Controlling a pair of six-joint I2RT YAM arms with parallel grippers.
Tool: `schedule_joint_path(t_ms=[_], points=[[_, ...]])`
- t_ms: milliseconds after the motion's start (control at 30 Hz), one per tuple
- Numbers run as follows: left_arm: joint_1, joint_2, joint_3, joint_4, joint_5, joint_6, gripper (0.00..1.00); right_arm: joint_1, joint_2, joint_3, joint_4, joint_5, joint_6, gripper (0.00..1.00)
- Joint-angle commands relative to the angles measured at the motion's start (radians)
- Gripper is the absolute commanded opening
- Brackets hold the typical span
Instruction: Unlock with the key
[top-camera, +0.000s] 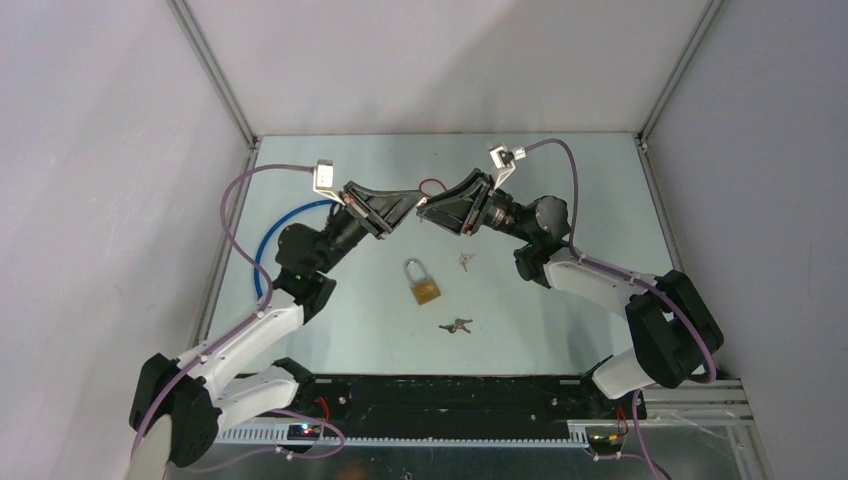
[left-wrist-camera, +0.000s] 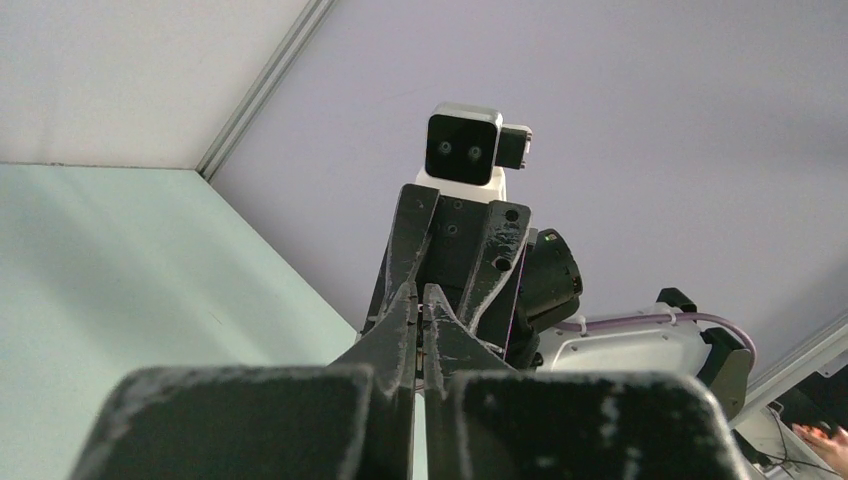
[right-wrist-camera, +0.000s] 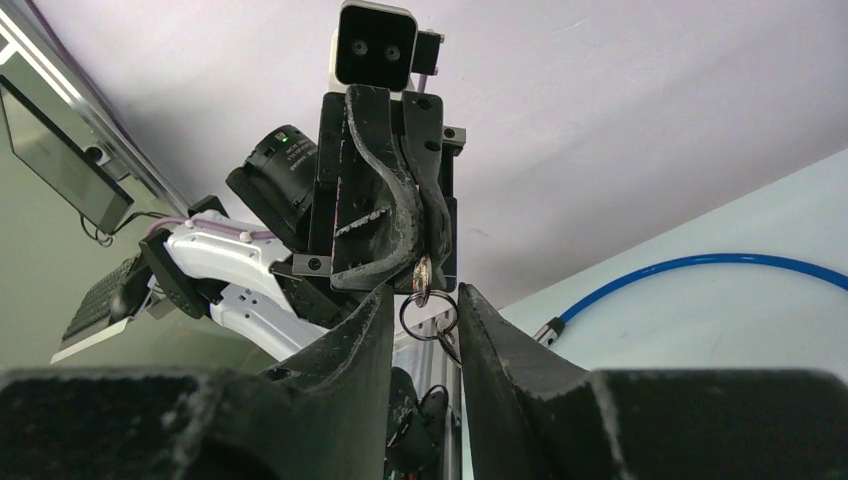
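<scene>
Top external view shows the left end effector pinching a small silver key in the upper middle, the right end effector spread apart beside it, and the brass padlock flat on the pale green tabletop lower down between both arms, loop pointing up the frame.

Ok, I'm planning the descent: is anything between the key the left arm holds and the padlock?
Only the right gripper: its open fingers sit either side of the key pinched by the left gripper. Toward the padlock the table looks bare; loose keys lie beside it.
</scene>
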Motion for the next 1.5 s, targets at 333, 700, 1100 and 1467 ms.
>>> schedule_joint_path(t_ms=[333,700,1100,1467], points=[[-0.009,-0.002,-0.026,0.052,0.023,-0.009,0.00,-0.004,-0.043,0.007,0.079,0.005,0.003,0.28],[-0.009,-0.035,-0.026,0.052,0.021,0.008,0.00,-0.014,-0.049,0.008,0.060,-0.002,0.008,0.41],[-0.009,-0.006,-0.008,0.052,0.072,-0.004,0.00,-0.008,-0.072,0.009,0.040,-0.009,-0.008,0.23],[-0.007,0.009,0.011,0.051,0.087,-0.011,0.00,0.002,-0.073,0.026,-0.024,-0.026,-0.048,0.00]])
